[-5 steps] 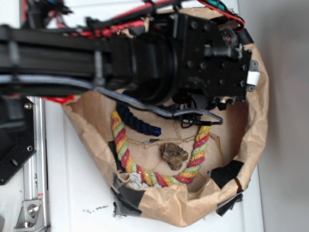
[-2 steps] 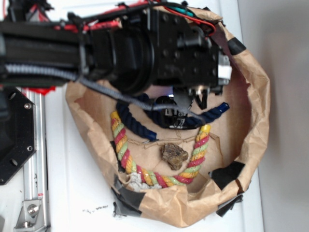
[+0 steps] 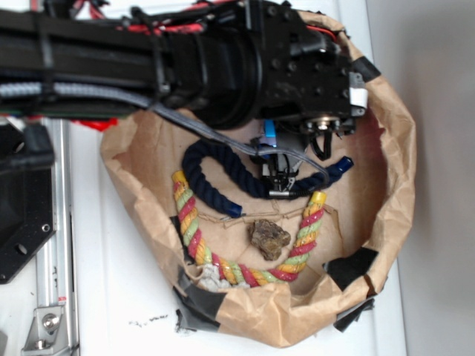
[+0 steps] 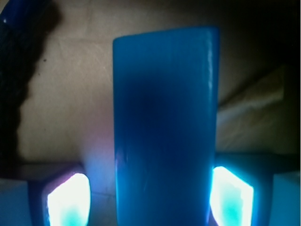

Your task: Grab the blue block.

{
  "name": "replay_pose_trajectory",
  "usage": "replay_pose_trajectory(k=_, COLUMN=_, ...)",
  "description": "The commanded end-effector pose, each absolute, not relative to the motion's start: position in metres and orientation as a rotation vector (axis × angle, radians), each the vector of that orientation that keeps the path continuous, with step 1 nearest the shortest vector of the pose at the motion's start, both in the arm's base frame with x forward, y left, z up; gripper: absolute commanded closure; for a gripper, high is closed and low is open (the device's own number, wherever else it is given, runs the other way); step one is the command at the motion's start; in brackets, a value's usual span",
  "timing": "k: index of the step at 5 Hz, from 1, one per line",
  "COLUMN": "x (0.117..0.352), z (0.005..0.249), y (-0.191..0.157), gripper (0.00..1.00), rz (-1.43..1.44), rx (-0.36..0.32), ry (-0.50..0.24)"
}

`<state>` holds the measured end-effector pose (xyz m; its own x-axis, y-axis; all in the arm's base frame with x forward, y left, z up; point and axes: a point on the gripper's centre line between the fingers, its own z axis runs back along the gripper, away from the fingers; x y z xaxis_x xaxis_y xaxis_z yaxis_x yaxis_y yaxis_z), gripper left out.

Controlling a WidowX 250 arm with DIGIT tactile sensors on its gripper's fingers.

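Observation:
In the wrist view the blue block (image 4: 164,127) fills the middle, a smooth cyan-blue slab lying on brown paper. My gripper (image 4: 150,200) is open with one jaw on each side of it. The left pad (image 4: 68,200) stands a little off the block; the right pad (image 4: 233,197) is at its edge. In the exterior view only a small cyan bit of the block (image 3: 269,134) shows under the black wrist, with the gripper (image 3: 279,175) low inside the paper bag, over the navy rope.
The dark navy rope (image 3: 223,167) curves beside the block and shows at the wrist view's left edge (image 4: 19,84). A red, yellow and green rope (image 3: 194,233) and a brown lump (image 3: 268,239) lie in front. The crumpled bag wall (image 3: 395,170) rings everything.
The arm has shifted toward the top of the picture, uncovering more of the navy rope. The gripper has come down into the bag around the block.

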<state>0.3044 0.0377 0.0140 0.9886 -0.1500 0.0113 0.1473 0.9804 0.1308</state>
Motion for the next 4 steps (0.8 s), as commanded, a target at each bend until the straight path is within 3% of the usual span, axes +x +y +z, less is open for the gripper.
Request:
replay_pose_trajectory(k=1, x=0.321, z=-0.009, y=0.028, gripper=1.0, rz=-0.175, rx=0.102, ry=-0.027)
replay_pose_trajectory(k=4, x=0.304, z=0.013, y=0.03, gripper=1.0, rz=-0.173, rx=0.115, ry=-0.068)
